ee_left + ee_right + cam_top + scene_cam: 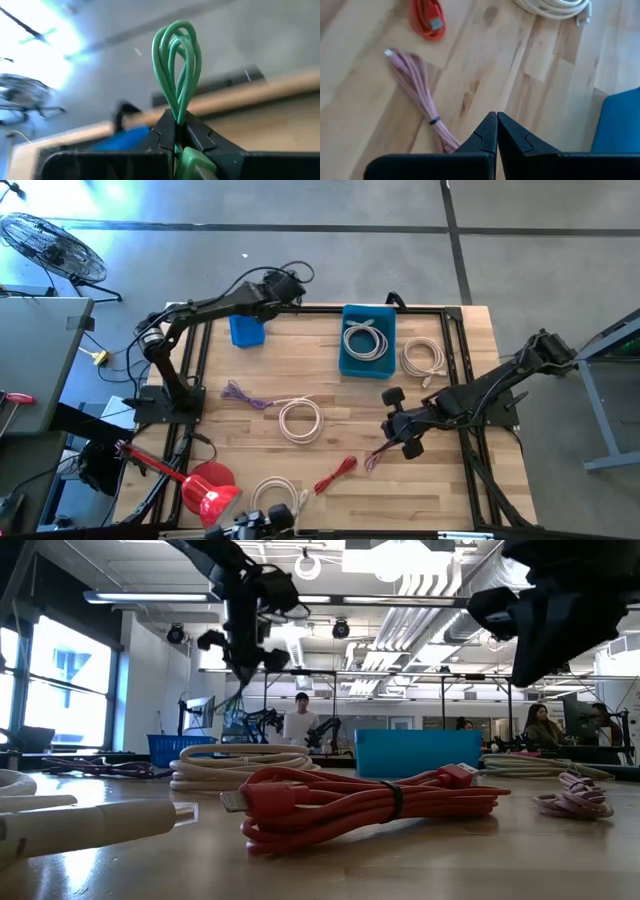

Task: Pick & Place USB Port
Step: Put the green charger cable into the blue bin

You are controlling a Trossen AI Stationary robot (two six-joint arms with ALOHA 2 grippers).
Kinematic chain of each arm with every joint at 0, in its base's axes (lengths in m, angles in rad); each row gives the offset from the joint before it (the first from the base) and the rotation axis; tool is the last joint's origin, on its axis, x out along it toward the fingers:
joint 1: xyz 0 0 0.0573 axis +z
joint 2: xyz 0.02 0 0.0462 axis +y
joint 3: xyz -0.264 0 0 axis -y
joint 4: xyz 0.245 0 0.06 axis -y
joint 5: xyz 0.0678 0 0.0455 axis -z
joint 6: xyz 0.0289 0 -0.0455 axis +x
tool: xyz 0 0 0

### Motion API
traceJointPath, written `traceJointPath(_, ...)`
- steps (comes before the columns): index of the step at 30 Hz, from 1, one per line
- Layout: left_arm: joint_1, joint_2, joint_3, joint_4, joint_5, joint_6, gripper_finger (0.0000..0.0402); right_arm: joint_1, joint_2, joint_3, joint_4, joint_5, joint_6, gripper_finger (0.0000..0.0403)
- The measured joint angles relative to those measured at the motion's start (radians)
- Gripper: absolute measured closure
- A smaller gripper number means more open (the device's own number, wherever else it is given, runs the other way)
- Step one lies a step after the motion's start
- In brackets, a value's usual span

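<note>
Two arms show from above: the left gripper (pixel 283 285) hangs at the desk's (pixel 450 480) far edge, beside the small blue bin (pixel 246 331), nearer it than the right gripper (pixel 405 430), which waits mid-desk; low view shows the cable hanging from the left gripper; left wrist shows fingers clamped on an upright green cable (pixel 177 65), its ends cut off; right wrist shows fingers pressed together, empty.

green cable (pixel 177 65) bottom hidden in left gripper (pixel 177 137); pink cable (pixel 420 95) end behind right fingers (pixel 487 137).
</note>
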Motion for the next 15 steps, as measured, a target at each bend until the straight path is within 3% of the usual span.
traceJointPath(10, 0.007, -0.069, 0.002, -0.168, -0.088, -0.185, 0.0396, -0.002, 0.0, -0.038, 0.024, 0.021, -0.015, 0.0401)
traceJointPath(15, 0.007, -0.069, -0.052, -0.152, -0.089, -0.28, 0.0396, -0.001, 0.0, -0.038, 0.024, 0.02, -0.009, 0.0402)
